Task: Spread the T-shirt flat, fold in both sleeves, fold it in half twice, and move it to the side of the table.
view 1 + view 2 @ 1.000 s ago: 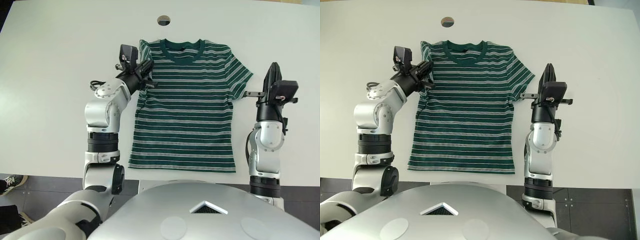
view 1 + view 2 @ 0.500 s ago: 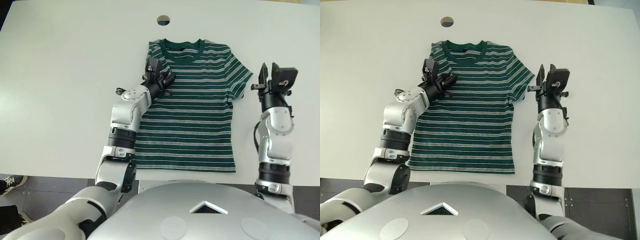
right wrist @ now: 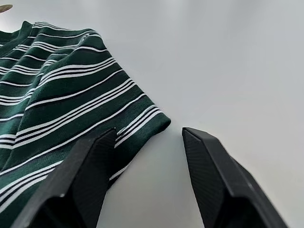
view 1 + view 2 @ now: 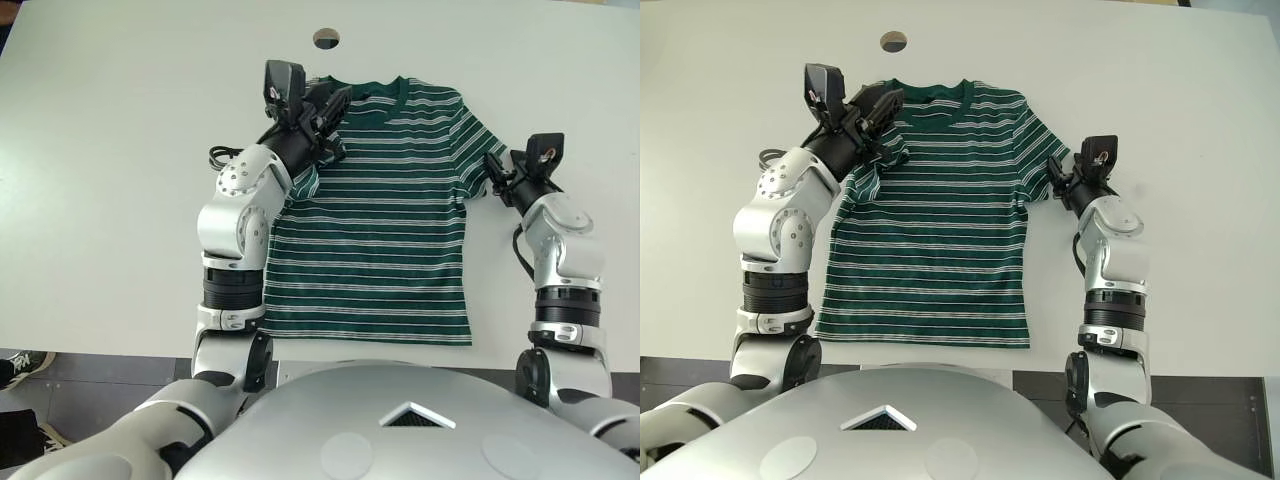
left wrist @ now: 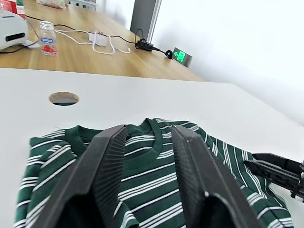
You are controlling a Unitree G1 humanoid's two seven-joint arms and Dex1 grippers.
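Note:
A green T-shirt [image 4: 385, 220] with white stripes lies face up on the white table [image 4: 120, 200], collar to the far side. Its left sleeve [image 4: 305, 180] is folded inward and bunched on the chest. My left gripper [image 4: 335, 103] hovers open over the left shoulder beside the collar [image 5: 142, 142], nothing between its fingers [image 5: 109, 156]. The right sleeve [image 3: 71, 95] is spread out flat. My right gripper [image 4: 497, 172] is low at that sleeve's outer hem, open, with the sleeve corner lying between its two fingers [image 3: 209, 161].
A round hole [image 4: 326, 39] is in the table just beyond the collar. Bare table lies to both sides of the shirt. The table's front edge runs just below the hem [image 4: 365, 335]. Beyond the table stands a wooden desk with a bottle [image 5: 48, 38] and cables.
My left gripper carried the left sleeve inward onto the chest, let it go and rose toward the collar. My right gripper dropped from upright beside the shirt to the right sleeve's hem.

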